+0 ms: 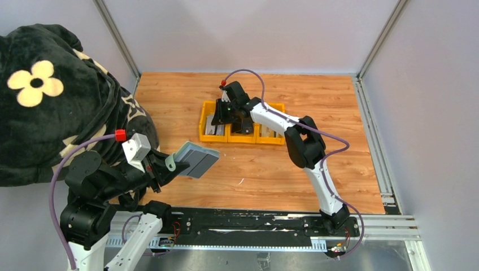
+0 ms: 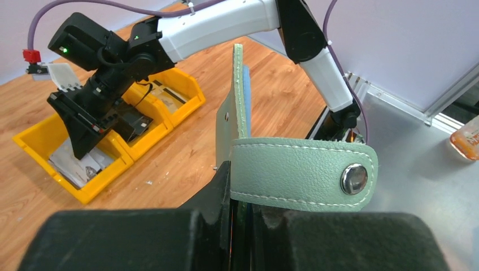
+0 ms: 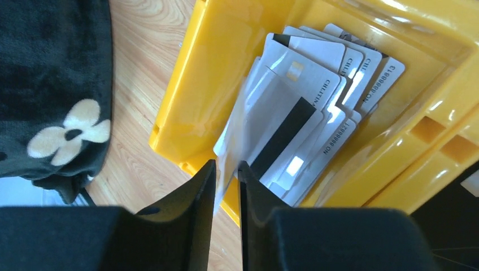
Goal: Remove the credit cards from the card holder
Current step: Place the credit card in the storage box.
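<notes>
My left gripper (image 1: 168, 169) is shut on the sage-green card holder (image 1: 195, 160) and holds it above the table at the near left. In the left wrist view the card holder (image 2: 299, 169) stands on edge between my fingers, its snap tab hanging across to the right. My right gripper (image 3: 226, 169) hangs over the left compartment of the yellow tray (image 3: 186, 96), jaws a little apart. A blurred pale credit card (image 3: 248, 113) sits loosely between the fingertips, above a pile of several credit cards (image 3: 322, 79) in that compartment. In the top view the right gripper (image 1: 223, 116) is over the tray (image 1: 243, 139).
A dark blanket with pale flowers (image 1: 45, 101) covers the left side beside the left arm, and it also shows in the right wrist view (image 3: 51, 84). The three-part tray stands at the middle back of the wooden table. An orange object (image 2: 466, 141) lies off the table.
</notes>
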`<action>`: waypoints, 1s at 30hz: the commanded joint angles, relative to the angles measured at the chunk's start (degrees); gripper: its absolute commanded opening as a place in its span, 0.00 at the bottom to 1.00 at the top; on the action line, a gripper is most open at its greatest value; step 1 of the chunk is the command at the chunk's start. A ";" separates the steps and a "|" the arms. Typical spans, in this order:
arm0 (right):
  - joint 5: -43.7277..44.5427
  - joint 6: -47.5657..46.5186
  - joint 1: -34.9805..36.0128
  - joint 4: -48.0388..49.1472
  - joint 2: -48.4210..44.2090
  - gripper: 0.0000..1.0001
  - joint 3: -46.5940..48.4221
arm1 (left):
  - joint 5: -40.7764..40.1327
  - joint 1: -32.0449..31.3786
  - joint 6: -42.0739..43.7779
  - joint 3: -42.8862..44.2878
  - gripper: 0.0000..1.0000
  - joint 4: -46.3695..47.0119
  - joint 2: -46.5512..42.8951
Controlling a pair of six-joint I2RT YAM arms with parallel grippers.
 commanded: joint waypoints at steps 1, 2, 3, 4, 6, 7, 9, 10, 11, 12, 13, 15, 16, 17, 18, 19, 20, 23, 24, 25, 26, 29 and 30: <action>3.30 -2.48 1.12 -4.36 -2.55 0.30 0.71 | 0.72 0.36 2.05 0.53 0.00 2.22 -0.98; 3.96 -3.04 1.07 -4.68 -3.33 0.35 0.70 | 0.99 0.36 1.92 0.58 0.00 2.37 -0.98; 4.58 -3.50 1.11 -4.88 -4.04 0.39 0.66 | 1.26 0.36 1.67 0.72 0.00 2.45 -0.98; 4.80 -4.07 1.08 -5.12 -4.79 0.41 0.66 | 1.45 0.40 1.36 0.76 0.00 2.67 -0.98; 5.01 -5.47 1.06 -5.77 -6.78 0.46 0.63 | 2.32 0.36 0.78 0.87 0.00 3.17 -0.98; 4.68 -6.21 1.12 -6.13 -8.00 0.49 0.57 | 2.84 0.36 0.59 1.01 0.00 3.27 -1.02; 3.93 -7.42 1.07 -6.21 -11.32 0.57 -0.37 | 3.97 0.36 0.52 1.14 0.00 3.28 -1.02; 3.36 -8.12 1.08 -6.06 -13.67 0.62 -1.21 | 4.26 0.40 0.53 1.01 0.00 3.28 -1.00; 2.95 -8.97 1.09 -5.89 -16.09 0.66 -2.36 | 4.33 0.36 0.53 0.93 0.00 3.36 -0.98; 2.37 -10.26 1.06 -5.76 -19.72 0.69 -3.66 | 4.45 0.36 0.57 0.87 0.00 3.40 -0.94; 1.67 -12.08 1.07 -5.75 -22.89 0.72 -5.36 | 4.62 0.36 0.65 0.77 0.00 3.43 -0.85; -1.23 -15.28 0.84 -5.31 -29.52 0.75 -8.85 | 5.14 0.36 0.79 0.64 0.00 3.45 -0.60; -3.62 -16.93 0.63 -4.57 -33.23 0.76 -10.75 | 5.50 0.36 0.79 0.62 0.00 3.44 -0.46; -6.53 -17.89 0.27 -3.40 -36.62 0.78 -13.12 | 5.87 0.36 0.80 0.61 0.00 3.41 -0.33; -9.78 -18.61 -0.08 -1.64 -40.34 0.79 -15.39 | 6.38 0.36 0.80 0.55 0.00 3.43 -0.17; -13.94 -19.30 -0.54 -0.09 -43.69 0.81 -17.27 | 6.96 0.36 0.86 0.41 0.00 3.46 0.01; -17.82 -19.84 -0.70 1.25 -46.70 0.83 -18.74 | 7.50 0.36 0.95 0.37 0.00 3.46 0.23; -32.55 -19.59 -0.51 4.65 -53.32 0.85 -20.89 | 9.11 0.36 0.97 0.00 0.00 3.42 0.73; -35.72 -18.68 0.08 6.49 -54.26 0.85 -21.68 | 9.61 0.36 1.16 -0.14 0.00 3.27 0.77; -38.56 -17.66 0.80 8.54 -55.62 0.85 -23.08 | 10.01 0.38 1.34 -0.32 0.00 3.02 0.78; -40.79 -17.21 1.99 10.75 -57.46 0.86 -25.19 | 10.78 0.36 1.54 -0.24 0.00 2.58 0.85; -42.05 -22.43 7.66 7.47 -59.55 0.86 -26.24 | 12.11 0.36 3.04 0.24 0.00 0.71 1.39; -41.60 -25.14 8.93 4.53 -59.51 0.87 -25.29 | 12.47 0.36 3.02 0.22 0.00 0.58 1.66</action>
